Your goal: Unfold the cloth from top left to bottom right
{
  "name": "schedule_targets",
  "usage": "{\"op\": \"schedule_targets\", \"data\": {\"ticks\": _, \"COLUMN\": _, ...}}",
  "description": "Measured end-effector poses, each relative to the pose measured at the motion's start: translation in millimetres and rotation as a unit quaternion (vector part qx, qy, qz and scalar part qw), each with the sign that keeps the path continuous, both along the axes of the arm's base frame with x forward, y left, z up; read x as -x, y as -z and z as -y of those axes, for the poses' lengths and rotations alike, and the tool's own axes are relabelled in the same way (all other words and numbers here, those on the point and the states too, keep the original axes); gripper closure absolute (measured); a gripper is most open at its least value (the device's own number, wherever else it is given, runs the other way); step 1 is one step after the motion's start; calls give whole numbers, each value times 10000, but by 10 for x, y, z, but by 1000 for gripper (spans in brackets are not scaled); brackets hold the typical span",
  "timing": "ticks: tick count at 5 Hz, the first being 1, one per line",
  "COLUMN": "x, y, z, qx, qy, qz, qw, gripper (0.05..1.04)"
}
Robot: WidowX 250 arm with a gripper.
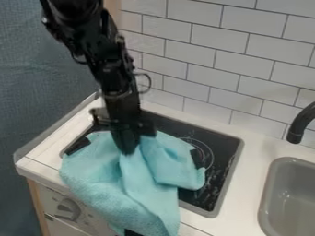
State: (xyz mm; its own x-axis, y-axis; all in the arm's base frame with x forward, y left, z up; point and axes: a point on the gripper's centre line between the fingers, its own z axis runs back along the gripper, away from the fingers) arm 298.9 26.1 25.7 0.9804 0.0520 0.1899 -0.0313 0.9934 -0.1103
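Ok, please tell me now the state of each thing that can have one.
Cloth: bunched, creased, not flat, hanging over the front edge
Gripper: pointing down, at the cloth
Stove top: partly covered
Faucet: no water flowing
Knob: setting unclear

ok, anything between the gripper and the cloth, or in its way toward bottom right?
Nothing visible between the gripper and the cloth; they meet over the stovetop. Toward the picture's bottom right, nothing visible stands in the way either: flat stovetop, then counter, with the sink recessed farther right.
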Motion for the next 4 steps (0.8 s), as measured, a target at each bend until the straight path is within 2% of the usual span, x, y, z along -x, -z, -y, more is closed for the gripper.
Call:
{"op": "schedule_targets", "data": {"ticks": 1, "x": 35, "y": -153, "z": 204, "qx": 137, "qy": 205, "qz": -12, "qw": 9997, "gripper": 1028}}
{"op": "schedule_targets", "data": {"ticks": 2, "x": 95, "y": -172, "z": 483, "qx": 291, "qy": 439, "qz": -191, "qw": 9984, "gripper": 1028}}
{"op": "schedule_targets", "data": {"ticks": 3, "x": 149, "y": -202, "z": 929, "qx": 491, "qy": 600, "qz": -330, "qw": 9964, "gripper": 1029}}
{"op": "schedule_targets", "data": {"ticks": 4, "x": 110, "y": -171, "z": 1207, "qx": 519, "qy": 505, "qz": -351, "qw": 9968, "gripper": 1029}}
